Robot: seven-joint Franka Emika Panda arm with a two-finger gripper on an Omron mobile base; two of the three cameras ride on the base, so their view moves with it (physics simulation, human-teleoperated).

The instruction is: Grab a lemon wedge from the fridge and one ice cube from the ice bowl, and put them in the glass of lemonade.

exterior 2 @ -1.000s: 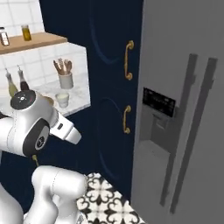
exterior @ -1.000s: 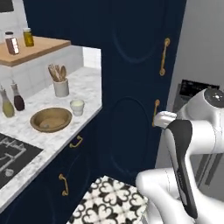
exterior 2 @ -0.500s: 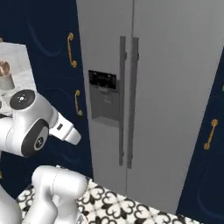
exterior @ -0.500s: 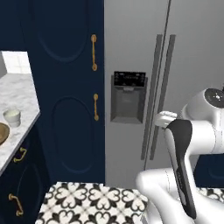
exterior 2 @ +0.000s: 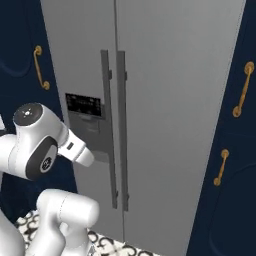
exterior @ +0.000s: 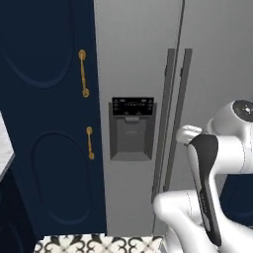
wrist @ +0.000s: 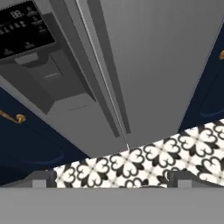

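The grey steel fridge (exterior: 143,74) stands straight ahead with both doors shut, its dark bar handles (exterior 2: 114,125) side by side at the middle seam. Its black-panelled dispenser recess (exterior: 131,128) sits in the left door. The fridge (wrist: 153,57) also looms close in the hand view. My gripper (wrist: 113,178) is open, its fingertips (wrist: 43,177) wide apart with nothing between them, pointing at the foot of the doors. The lemon wedge is hidden behind the shut doors. The ice cube, the ice bowl and the glass of lemonade are out of view.
Navy cabinets (exterior: 49,123) with brass handles (exterior: 84,74) flank the fridge on the left, and more navy doors (exterior 2: 235,150) on the right. Black-and-white patterned tiles (wrist: 144,159) cover the floor. A sliver of marble counter (exterior: 2,148) shows at the far left.
The whole picture has shifted: the base has turned right, so the counter with the bowl and cup slid out and the fridge now fills the middle. The gripper has stayed open.
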